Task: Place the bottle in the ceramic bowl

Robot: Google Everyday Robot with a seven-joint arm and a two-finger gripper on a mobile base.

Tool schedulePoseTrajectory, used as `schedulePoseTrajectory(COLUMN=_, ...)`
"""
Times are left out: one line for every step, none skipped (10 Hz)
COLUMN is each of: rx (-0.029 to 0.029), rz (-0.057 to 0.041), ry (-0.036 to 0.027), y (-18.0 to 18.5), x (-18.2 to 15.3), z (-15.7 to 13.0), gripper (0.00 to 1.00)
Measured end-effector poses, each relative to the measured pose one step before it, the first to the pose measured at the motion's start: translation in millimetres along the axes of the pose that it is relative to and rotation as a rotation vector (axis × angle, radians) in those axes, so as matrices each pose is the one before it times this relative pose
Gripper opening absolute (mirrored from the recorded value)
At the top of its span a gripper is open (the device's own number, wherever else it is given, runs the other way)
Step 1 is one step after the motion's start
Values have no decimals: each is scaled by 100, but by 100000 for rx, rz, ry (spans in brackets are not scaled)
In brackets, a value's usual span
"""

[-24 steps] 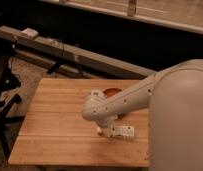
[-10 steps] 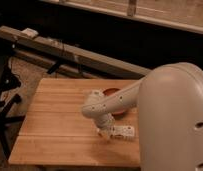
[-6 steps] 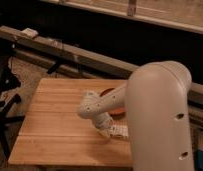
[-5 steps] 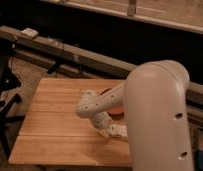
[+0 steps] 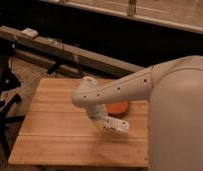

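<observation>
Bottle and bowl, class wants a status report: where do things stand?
Gripper low over the wooden table, shut. No bottle visible at its tip, grip unconfirmed. Ceramic bowl just behind, partly hidden by the arm. Nothing else in between.

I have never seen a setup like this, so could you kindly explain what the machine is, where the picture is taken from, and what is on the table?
The big pale shape on the right is a robot's arm, reaching from its body across a wooden table. There is one picture, looking down on the table from above and behind the arm; where exactly the camera sits is not known. At the arm's end is the gripper, low over the table's right part, its jaws shut, with no bottle visible in them. Just behind it lies the ceramic bowl, orange-red and partly hidden by the arm. The bottle is not yet in the bowl. Dark rails and stands lie beyond the table.
</observation>
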Motion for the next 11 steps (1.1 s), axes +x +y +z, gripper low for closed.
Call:
schedulePoseTrajectory(rx=1182, rz=-1742, ry=-4132, y=-201, x=-982, z=-2516, gripper=0)
schedulePoseTrajectory(rx=1713, rz=-1968, ry=-3699, y=-299, x=-1175, z=-2107, gripper=0)
schedulePoseTrajectory(rx=1238, rz=-816, ry=-3207, y=-584, x=-992, z=-1430, gripper=0)
schedulePoseTrajectory(rx=621, rz=114, ry=-2154, y=-868, x=-732, z=-701, gripper=0)
schedulePoseTrajectory(rx=387, rz=1377, ry=-1918, y=-1496, x=-479, z=-261, gripper=0)
schedulePoseTrajectory(rx=271, rz=1892, ry=-618, y=-1396, x=151, z=197, gripper=0)
schedulePoseTrajectory(rx=24, rz=3099, ry=-1550, y=-2264, x=100, z=303, gripper=0)
schedulePoseTrajectory(rx=-340, rz=2267, ry=-1656, y=-1807, x=-275, z=288, gripper=0)
schedulePoseTrajectory(rx=-672, rz=2390, ry=-1635, y=-1830, x=-413, z=350, gripper=0)
schedulePoseTrajectory(rx=-837, rz=2107, ry=-1391, y=-1483, x=-343, z=389, gripper=0)
schedulePoseTrajectory(rx=-1298, rz=2127, ry=-1672, y=-1214, x=-438, z=326, gripper=3)
